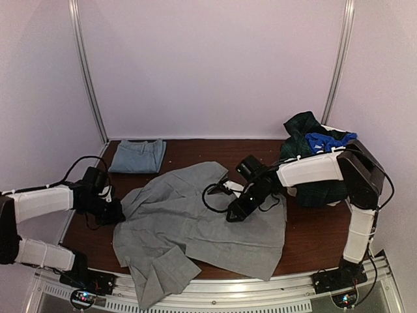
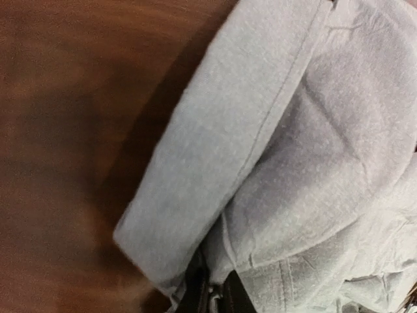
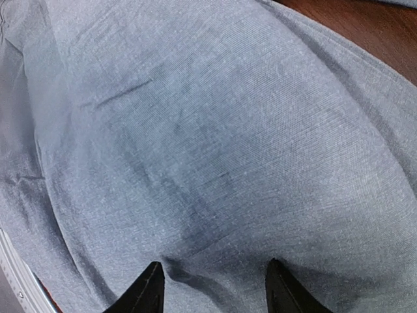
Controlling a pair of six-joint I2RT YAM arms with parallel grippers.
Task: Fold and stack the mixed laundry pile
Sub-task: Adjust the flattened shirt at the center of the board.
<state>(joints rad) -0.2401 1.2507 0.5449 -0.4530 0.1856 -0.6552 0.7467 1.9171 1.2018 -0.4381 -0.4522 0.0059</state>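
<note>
dark wood worktop [image 1: 313, 235] w/ grey shirt [image 1: 195, 222] spread. left claw [image 2: 212, 293] clenched on its rolled edge; thin pinch, could slip if yanked. right claw [image 3: 214, 264] released, may drag wrinkles.

1. In the left wrist view the table [image 2: 58, 130] is smeared with blur and its grain is unreadable.
2. There the left gripper [image 2: 212, 290] shows only two dark finger stubs, cut by the bottom edge. The grey shirt [image 2: 293, 163] hides whether they pinch cloth.
3. From above, the right arm [image 1: 311, 169] covers the front of the mixed laundry pile [image 1: 306, 134].
4. In the right wrist view the bottom edge cuts off all of the right gripper [image 3: 214, 274] but its fingertips.
</note>
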